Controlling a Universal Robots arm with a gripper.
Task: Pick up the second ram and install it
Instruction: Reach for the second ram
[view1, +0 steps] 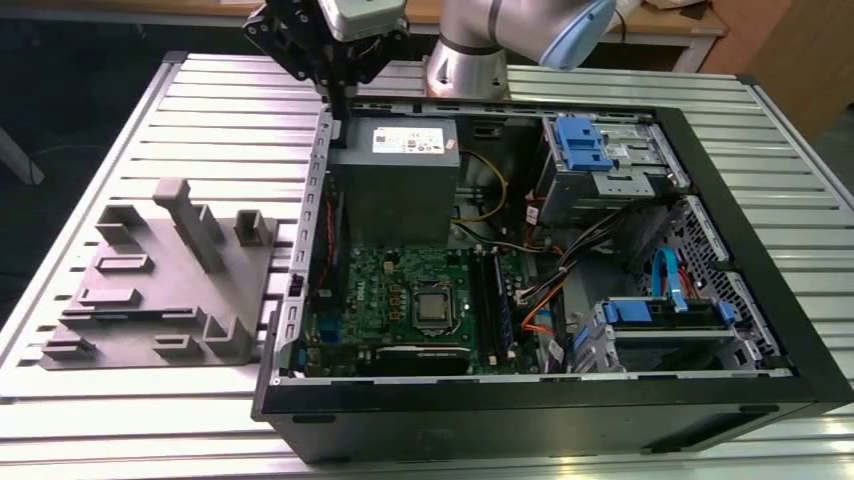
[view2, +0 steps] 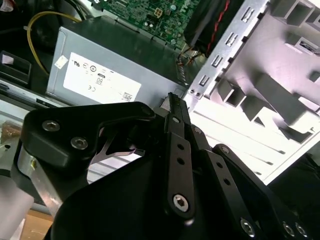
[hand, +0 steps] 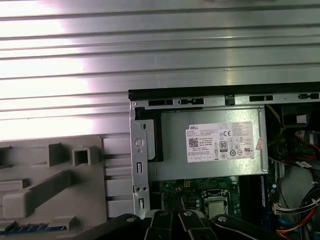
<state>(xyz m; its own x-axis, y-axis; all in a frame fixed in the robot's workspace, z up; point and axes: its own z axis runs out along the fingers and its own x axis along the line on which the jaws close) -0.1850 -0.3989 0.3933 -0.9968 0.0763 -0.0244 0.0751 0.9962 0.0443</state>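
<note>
Slatted metal table (view1: 200, 100), open computer case (view1: 534, 420): gripper (view1: 342, 108) closed, empty, at case edge near white-labelled grey power supply (view1: 394, 190); second ram (hand: 30, 227) lying in grey fixture (view1: 147, 290) beside case.

Robot arm (view1: 534, 30) ran off the exterior view's top edge, its gripper (view1: 339, 85) partly cropped. In the second wrist view, the gripper's black links hid part of the grey box (view2: 95, 75). A blue strip (hand: 30, 228) on the grey holder (hand: 55, 200) was cut by the frame edge, too little showing to identify. Memory slots (view1: 491, 300) were too small to judge.
</note>
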